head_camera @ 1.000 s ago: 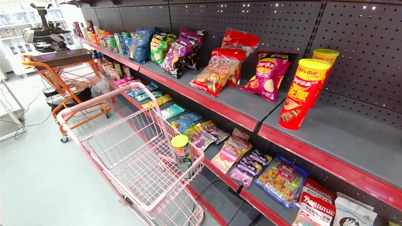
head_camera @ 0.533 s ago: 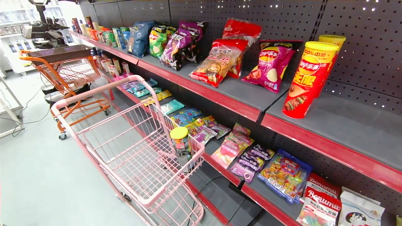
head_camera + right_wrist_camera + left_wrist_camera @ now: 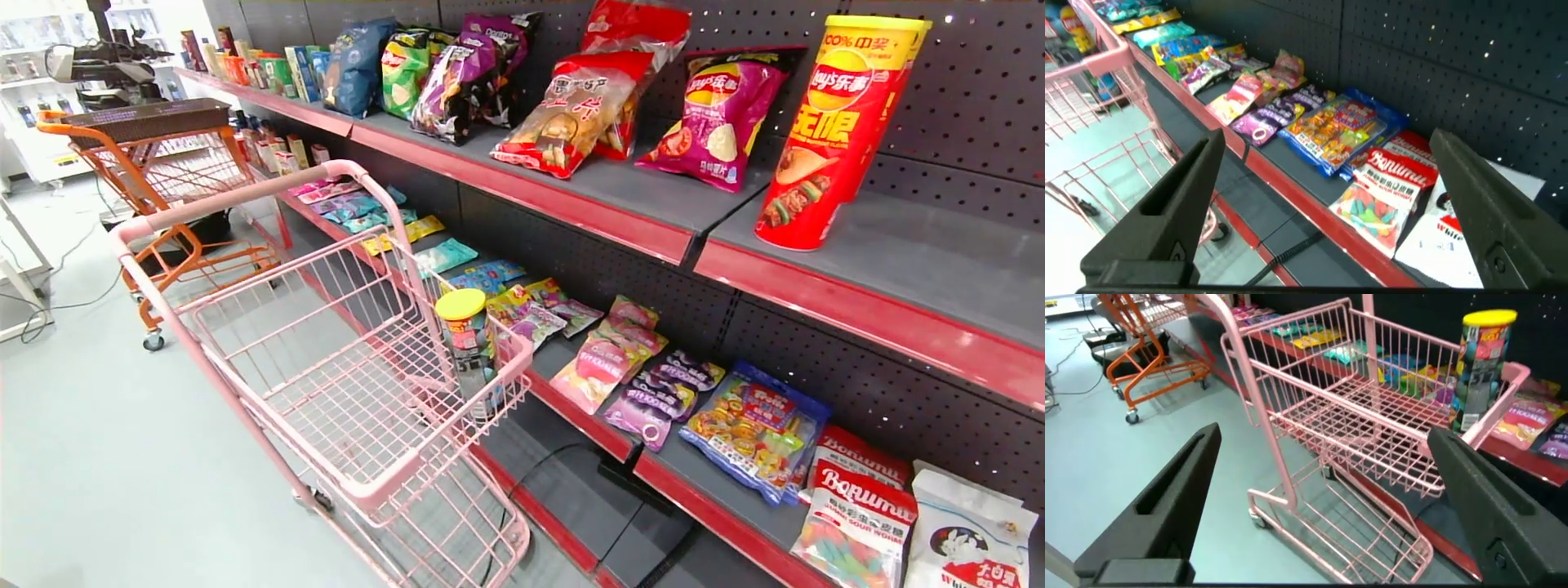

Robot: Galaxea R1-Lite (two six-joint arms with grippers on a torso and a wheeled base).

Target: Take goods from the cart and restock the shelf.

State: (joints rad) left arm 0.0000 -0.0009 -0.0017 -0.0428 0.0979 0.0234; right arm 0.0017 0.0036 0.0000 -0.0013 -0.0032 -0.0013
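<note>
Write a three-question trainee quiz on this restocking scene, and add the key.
1. True or false: the yellow-lidded can stands upright inside the pink cart.
2. The tall red can stands on: A) the upper shelf; B) the lower shelf; C) the floor.
3. Fill in: the fingers of the left gripper and the right gripper are ___.

Key: 1 true; 2 A; 3 open.
</note>
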